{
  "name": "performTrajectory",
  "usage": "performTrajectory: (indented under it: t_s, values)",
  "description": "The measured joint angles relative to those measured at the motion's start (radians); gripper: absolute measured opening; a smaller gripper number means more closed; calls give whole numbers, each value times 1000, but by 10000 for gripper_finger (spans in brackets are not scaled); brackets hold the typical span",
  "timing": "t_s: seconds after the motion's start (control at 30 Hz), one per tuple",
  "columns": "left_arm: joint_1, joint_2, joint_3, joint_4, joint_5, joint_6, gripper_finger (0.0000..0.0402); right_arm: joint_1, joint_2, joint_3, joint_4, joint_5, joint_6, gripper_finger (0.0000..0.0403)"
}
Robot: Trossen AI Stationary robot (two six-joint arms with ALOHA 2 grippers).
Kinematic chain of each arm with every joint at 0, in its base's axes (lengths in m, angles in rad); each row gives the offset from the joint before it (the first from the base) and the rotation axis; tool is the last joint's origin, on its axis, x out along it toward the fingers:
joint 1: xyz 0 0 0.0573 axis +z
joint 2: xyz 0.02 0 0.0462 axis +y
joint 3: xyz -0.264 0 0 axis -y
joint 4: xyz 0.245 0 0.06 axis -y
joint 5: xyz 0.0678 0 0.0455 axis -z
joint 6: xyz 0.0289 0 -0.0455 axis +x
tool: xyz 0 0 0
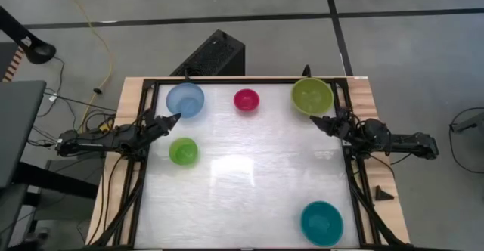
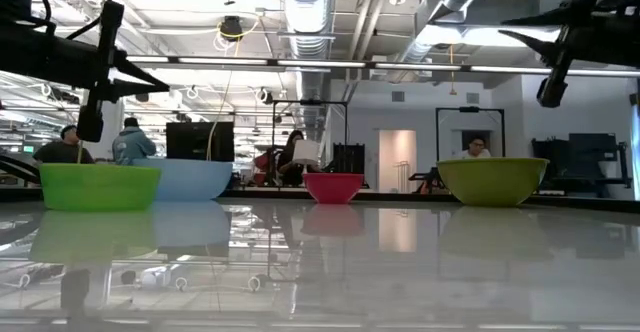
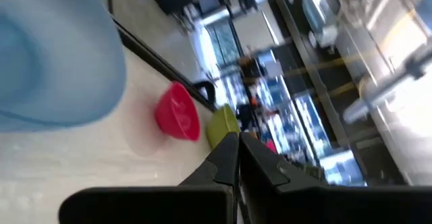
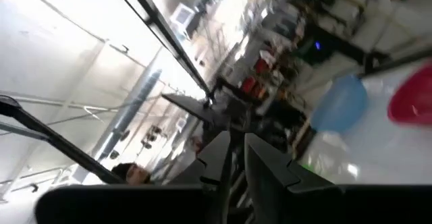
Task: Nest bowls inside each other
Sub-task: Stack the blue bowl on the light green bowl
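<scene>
Glossy white, the counter (image 1: pixel 249 183) carries five bowls, all apart from one another. From above, the light blue bowl (image 1: pixel 185 100), the pink bowl (image 1: pixel 246 99) and the olive-green bowl (image 1: pixel 311 96) line the far edge, the small green bowl (image 1: pixel 183 151) sits nearer on the left, and the teal bowl (image 1: pixel 321 222) stands alone at the near right corner. Only that overhead picture shows the teal bowl; the level view across the counter catches the other four in a row, with people at desks in the room behind.

The left gripper (image 1: pixel 175 117) hangs just beside the blue bowl's rim, above the counter, its jaws pressed together and empty, as the left wrist view confirms. The right gripper (image 1: pixel 316 119) hovers just beside the olive-green bowl, jaws a narrow slit apart, holding nothing. Its wrist view looks mostly at the ceiling, with the blue and pink bowls at one side.
</scene>
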Motion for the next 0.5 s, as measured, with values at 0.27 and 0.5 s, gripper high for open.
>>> performTrajectory:
  t_s: [0.27,0.5]
  values:
    - [0,0,0,1,-33,-5,0,2,114,58,122,91,-104,152]
    - [0,0,0,65,80,162,20,2,411,210,258,84,-184,220]
